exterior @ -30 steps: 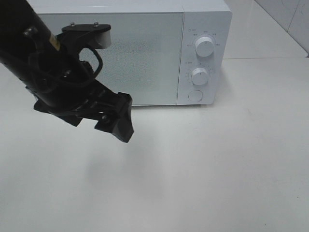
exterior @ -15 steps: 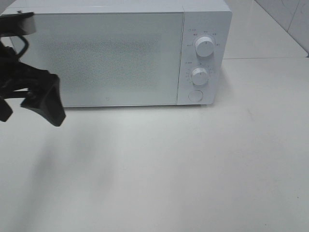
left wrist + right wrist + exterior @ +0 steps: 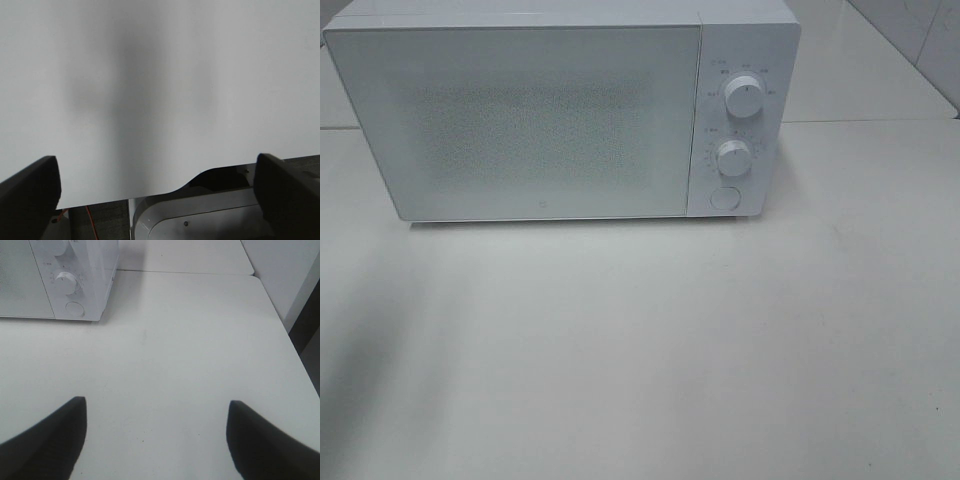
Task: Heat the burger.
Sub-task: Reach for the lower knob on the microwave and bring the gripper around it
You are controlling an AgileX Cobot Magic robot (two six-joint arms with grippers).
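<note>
The burger shows in no view, so its place cannot be told. The left hand (image 3: 159,196) is spread wide, holding nothing, over the bench (image 3: 670,350) edge. The right hand (image 3: 155,440) is released too. Beyond stands the white microwave (image 3: 550,120), door shut, its frosted front hiding the inside.

So a plain white table (image 3: 720,350) is taking up pretty much the whole view, with a white microwave (image 3: 540,120) sitting at the back, door shut. Another white tabletop (image 3: 190,255) is butting up behind it. Light is looking soft and even, and white tiles (image 3: 920,30) are showing far right.
</note>
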